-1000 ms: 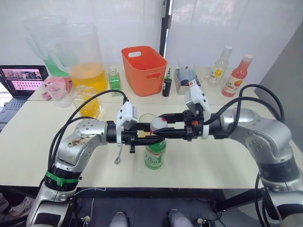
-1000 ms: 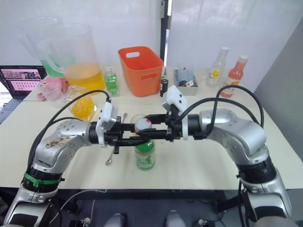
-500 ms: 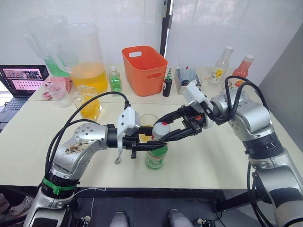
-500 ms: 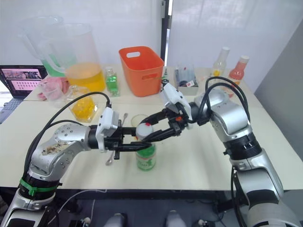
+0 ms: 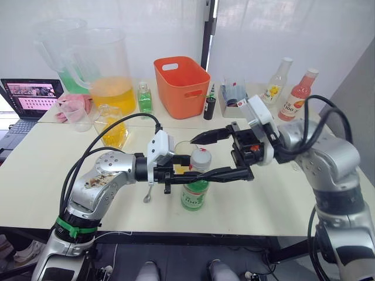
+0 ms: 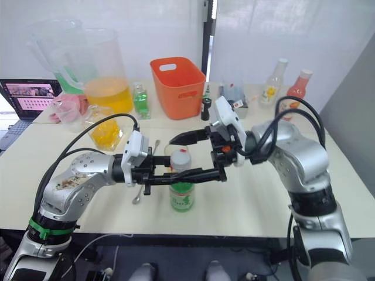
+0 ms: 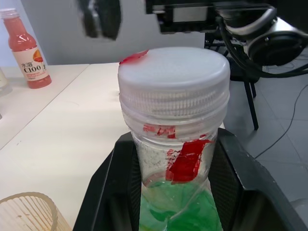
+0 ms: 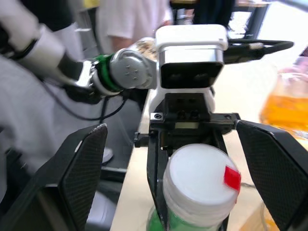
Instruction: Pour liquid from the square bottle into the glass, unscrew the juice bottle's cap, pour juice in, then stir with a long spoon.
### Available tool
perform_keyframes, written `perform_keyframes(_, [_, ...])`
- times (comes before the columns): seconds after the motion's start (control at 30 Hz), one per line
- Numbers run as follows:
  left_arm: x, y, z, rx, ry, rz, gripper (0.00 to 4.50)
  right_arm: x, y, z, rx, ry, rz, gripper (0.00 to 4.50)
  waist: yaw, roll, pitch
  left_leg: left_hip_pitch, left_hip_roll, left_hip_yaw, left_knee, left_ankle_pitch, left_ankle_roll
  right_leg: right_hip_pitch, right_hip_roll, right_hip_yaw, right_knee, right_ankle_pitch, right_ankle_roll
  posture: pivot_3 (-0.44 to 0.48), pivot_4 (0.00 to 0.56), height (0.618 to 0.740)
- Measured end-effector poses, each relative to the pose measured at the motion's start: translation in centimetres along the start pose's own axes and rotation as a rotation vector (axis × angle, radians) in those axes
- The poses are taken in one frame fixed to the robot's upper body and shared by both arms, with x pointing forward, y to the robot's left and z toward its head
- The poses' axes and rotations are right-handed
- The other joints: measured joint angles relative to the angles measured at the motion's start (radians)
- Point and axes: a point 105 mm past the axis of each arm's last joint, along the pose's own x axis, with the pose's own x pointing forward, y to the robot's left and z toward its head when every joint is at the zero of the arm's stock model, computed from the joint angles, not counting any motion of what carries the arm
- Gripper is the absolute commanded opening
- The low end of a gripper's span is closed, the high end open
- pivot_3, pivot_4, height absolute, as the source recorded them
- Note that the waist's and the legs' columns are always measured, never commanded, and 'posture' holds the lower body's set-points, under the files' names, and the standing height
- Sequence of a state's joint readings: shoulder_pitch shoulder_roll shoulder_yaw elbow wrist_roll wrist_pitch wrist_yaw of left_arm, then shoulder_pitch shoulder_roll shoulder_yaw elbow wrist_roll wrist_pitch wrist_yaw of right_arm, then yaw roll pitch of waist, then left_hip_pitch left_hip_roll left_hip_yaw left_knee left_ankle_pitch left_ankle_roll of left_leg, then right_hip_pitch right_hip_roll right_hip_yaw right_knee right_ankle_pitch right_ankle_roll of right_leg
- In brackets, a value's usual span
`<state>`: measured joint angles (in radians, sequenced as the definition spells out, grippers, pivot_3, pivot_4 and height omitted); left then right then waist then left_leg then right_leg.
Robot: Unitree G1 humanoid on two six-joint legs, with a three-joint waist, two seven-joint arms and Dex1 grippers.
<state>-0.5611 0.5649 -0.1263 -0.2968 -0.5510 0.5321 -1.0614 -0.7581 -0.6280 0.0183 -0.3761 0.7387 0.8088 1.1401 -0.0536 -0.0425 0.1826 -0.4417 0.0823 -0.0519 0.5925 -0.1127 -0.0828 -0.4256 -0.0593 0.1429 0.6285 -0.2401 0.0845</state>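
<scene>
Silver rounded arms carry black looping cables, white wrist camera boxes, black jaws and a green band.

A: Right gripper [image 8: 185, 168]: fingers [image 8: 85, 168] spread wide, either side of the juice bottle [image 8: 195, 190], not touching it.

B: White cap [image 8: 199, 180] between them, red tag on it. Beyond the bottle, the left gripper [image 8: 190, 130] clamps its neck. Orange square bottle past one finger.
</scene>
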Motion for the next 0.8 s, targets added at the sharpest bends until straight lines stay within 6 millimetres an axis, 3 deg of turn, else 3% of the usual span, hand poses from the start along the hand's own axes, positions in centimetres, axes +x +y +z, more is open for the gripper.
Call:
perform_keyframes(0.13, [0.2,0.3,0.0,-0.005,-0.003,-0.018,1.45,-0.5,0.1,0.5,-0.016,-0.008,-0.178,4.47,0.006,0.000,0.000,0.000,0.000,0.000,0.001,0.000,0.000,0.000,0.000,0.000,0.000,0.000,0.000,0.000,0.150,0.740])
perform_keyframes(0.3, [0.6,0.5,-0.1,-0.004,-0.010,-0.043,1.45,-1.4,-0.5,-0.3,0.025,0.033,-0.354,4.47,0.011,0.000,0.000,0.000,0.000,0.000,0.001,0.000,0.000,0.001,0.000,0.000,-0.001,0.000,-0.001,0.000,0.150,0.740])
perform_keyframes(0.53, [0.8,0.6,0.0,-0.001,-0.008,-0.060,1.45,-1.0,0.1,-1.4,0.091,0.038,-0.445,4.47,0.010,0.000,0.000,0.000,0.000,0.000,0.001,0.000,0.000,0.001,0.000,0.000,-0.002,0.000,-0.001,0.000,0.150,0.740])
perform_keyframes(0.8, [0.8,0.6,0.0,-0.001,-0.009,-0.061,1.45,-0.7,0.6,-1.6,0.127,0.023,-0.439,1.95,0.010,0.000,0.000,0.000,0.000,0.000,0.001,0.000,0.000,0.001,0.000,0.000,-0.002,0.000,-0.001,0.000,0.150,0.740])
